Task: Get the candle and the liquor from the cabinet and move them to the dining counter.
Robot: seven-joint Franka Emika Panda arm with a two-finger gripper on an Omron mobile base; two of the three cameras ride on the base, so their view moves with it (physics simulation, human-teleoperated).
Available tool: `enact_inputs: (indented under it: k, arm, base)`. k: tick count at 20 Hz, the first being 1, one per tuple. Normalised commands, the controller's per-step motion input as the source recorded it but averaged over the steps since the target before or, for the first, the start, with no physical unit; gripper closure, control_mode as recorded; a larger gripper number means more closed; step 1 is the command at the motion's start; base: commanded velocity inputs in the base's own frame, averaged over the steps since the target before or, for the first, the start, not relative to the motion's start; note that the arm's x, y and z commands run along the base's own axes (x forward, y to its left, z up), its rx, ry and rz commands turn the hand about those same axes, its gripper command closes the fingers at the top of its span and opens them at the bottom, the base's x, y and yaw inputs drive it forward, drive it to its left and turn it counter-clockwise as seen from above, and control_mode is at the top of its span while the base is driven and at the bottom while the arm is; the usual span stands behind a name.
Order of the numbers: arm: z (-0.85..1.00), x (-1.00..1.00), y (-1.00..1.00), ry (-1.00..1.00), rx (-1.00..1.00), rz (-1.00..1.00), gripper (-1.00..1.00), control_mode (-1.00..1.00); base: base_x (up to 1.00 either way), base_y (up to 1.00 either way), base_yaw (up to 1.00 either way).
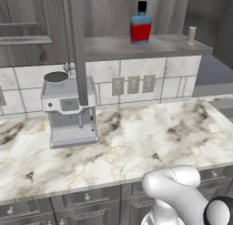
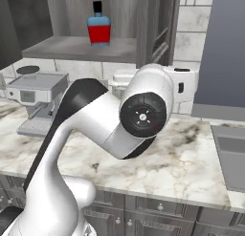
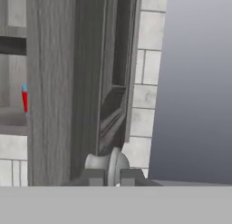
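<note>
The cabinet (image 1: pixel 150 47) stands open. On its shelf the liquor (image 1: pixel 141 23), a blue and red bottle with a black cap, stands upright, and the small pale candle (image 1: pixel 191 35) stands further right near the shelf's end. The liquor (image 2: pixel 98 27) also appears in the right base view, and as a red and blue sliver (image 3: pixel 25 100) at the left of the hand view. My gripper (image 3: pixel 112 177) is shut on the round knob (image 3: pixel 108 164) of the right cabinet door (image 3: pixel 90 82), which is swung open edge-on. The dining counter is out of view.
A coffee machine (image 1: pixel 70 112) sits on the marble worktop (image 1: pixel 145 142) under the left open door (image 1: pixel 78 46). Wall outlets (image 1: pixel 133 84) are set in the tiled backsplash. A sink (image 2: pixel 232 156) lies to the right. Drawer units (image 1: pixel 86 199) run below.
</note>
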Motion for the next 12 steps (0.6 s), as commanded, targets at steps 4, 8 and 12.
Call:
enact_inputs:
  k: [4,8,12]
  arm:
    - [-0.09,-0.04,-0.5,0.0,0.0,0.03,1.0,-1.0]
    - [-0.1,0.0,-0.45,0.0,0.0,0.03,1.0,-1.0]
    - [-0.1,0.0,-0.36,0.0,0.0,0.02,1.0,-1.0]
  base:
    - [0.0,0.0,0.0]
    - [0.0,0.0,0.0]
    - [0.0,0.0,0.0]
